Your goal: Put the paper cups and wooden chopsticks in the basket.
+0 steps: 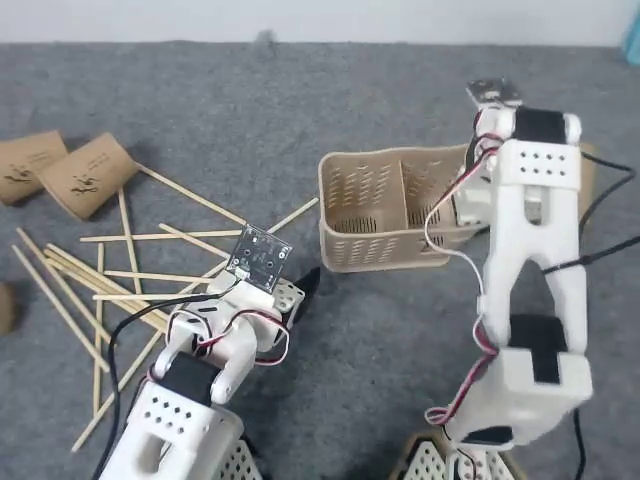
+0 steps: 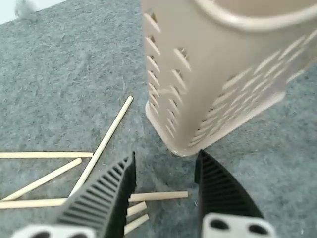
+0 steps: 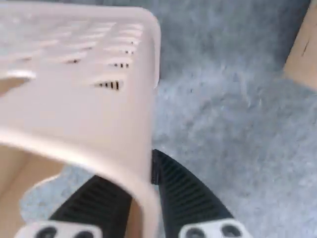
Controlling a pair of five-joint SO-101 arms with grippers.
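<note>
Two brown paper cups (image 1: 90, 175) lie on their sides in the upper left of the high view, touching, the further cup (image 1: 25, 165) almost at the left edge. Many thin pale wooden chopsticks (image 1: 150, 236) lie scattered and crossed over the left half of the grey felt-like table cover (image 1: 400, 340), reaching from below the cups toward the centre.

The beige slotted plastic basket (image 1: 390, 215) stands upright just right of centre in the high view. A divider splits it into two compartments, and what shows of them holds nothing.

The left gripper (image 1: 303, 290) sits low at centre left in the high view, just off the basket's lower left corner and apart from it. In the left wrist view the left gripper (image 2: 166, 156) has its black ribbed fingers (image 2: 106, 193) about half open with nothing between them. The basket (image 2: 213, 74) rises close ahead, and chopsticks (image 2: 111, 134) lie on the cover beside and under the fingers.

The right arm stretches up the right side of the high view, its right gripper (image 1: 468, 205) at the basket's right end. In the right wrist view the right gripper (image 3: 141, 171) is clamped on the basket (image 3: 84, 79), one finger inside the rim and the other (image 3: 183, 193) outside against the wall.
</note>
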